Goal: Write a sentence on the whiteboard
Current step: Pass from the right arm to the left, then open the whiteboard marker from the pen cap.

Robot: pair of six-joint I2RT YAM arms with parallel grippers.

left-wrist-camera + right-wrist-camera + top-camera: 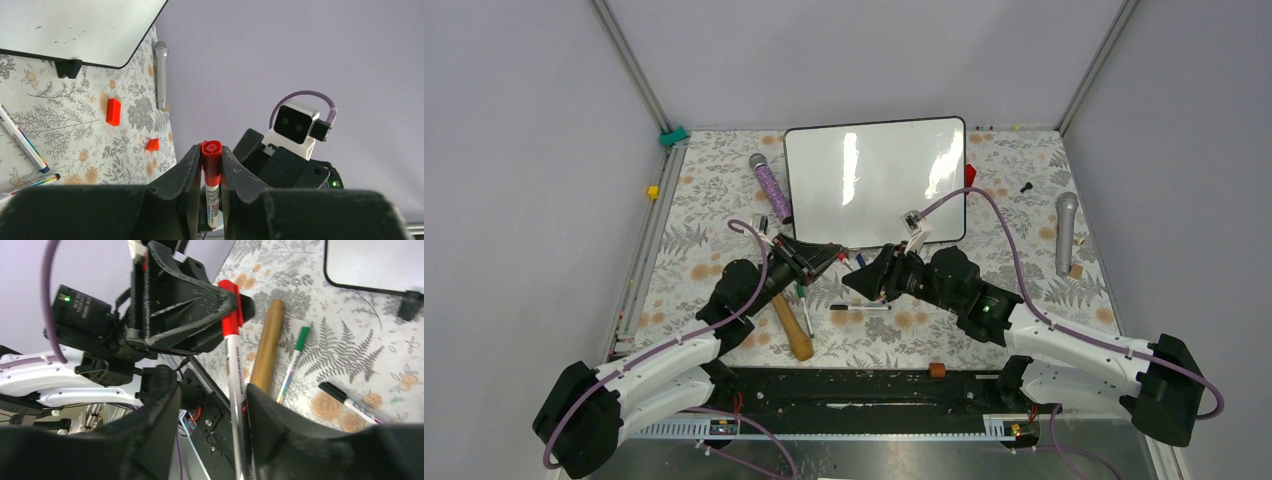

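The whiteboard [874, 180] stands at the back middle of the table; its surface is blank and no red sentence shows on it. It also shows in the left wrist view [75, 25] and the right wrist view [375, 260]. My left gripper [824, 258] [211, 150] is shut on the red cap of a white-barrelled red marker [211, 165] [235, 360], held above the table in front of the board. My right gripper [859, 282] [212, 387] faces it, open. The marker's barrel runs between its jaws, against the right-hand finger [280, 425] and apart from the other.
A wooden club [792, 325] [267, 345] lies under the left gripper. Loose markers lie nearby: black-capped [859, 307] [350, 402] and green [295, 360]. A purple microphone [771, 188] lies left of the board and a grey one [1066, 230] at the right. Red blocks [113, 111] lie beside the board.
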